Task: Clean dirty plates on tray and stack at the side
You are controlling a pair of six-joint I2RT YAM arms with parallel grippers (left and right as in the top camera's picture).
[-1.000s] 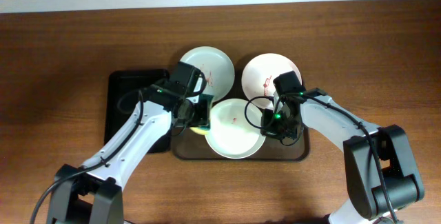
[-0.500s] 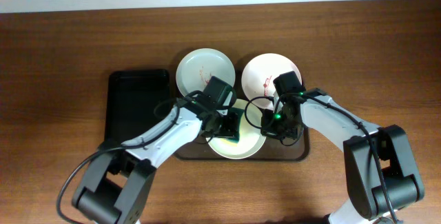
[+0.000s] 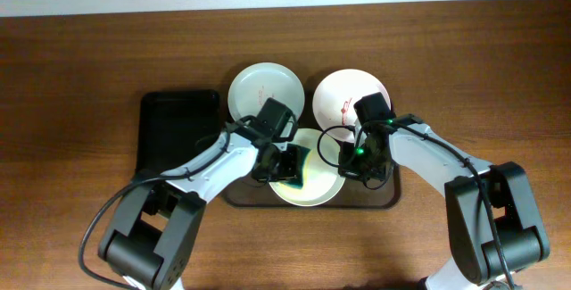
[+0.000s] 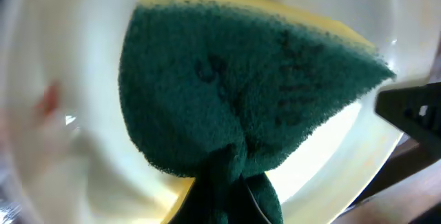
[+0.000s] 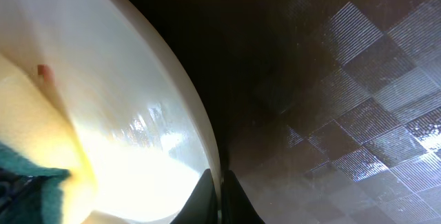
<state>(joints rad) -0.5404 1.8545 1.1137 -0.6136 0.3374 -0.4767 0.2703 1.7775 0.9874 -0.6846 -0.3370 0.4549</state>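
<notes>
Three plates lie on the dark brown tray: a pale green plate with red smears at the back left, a pinkish-white plate with red smears at the back right, and a white plate in front. My left gripper is shut on a green and yellow sponge, which presses flat on the white plate. A faint red smear shows left of the sponge. My right gripper is shut on the white plate's right rim, fingers either side of it.
A smaller black tray lies against the brown tray's left side. Brown wooden tabletop surrounds both trays. The brown tray's checkered floor shows right of the held rim.
My left arm carried the sponge rightwards from the plate's left edge onto the white plate, then drew back slightly left. The right arm has held still on the rim.
</notes>
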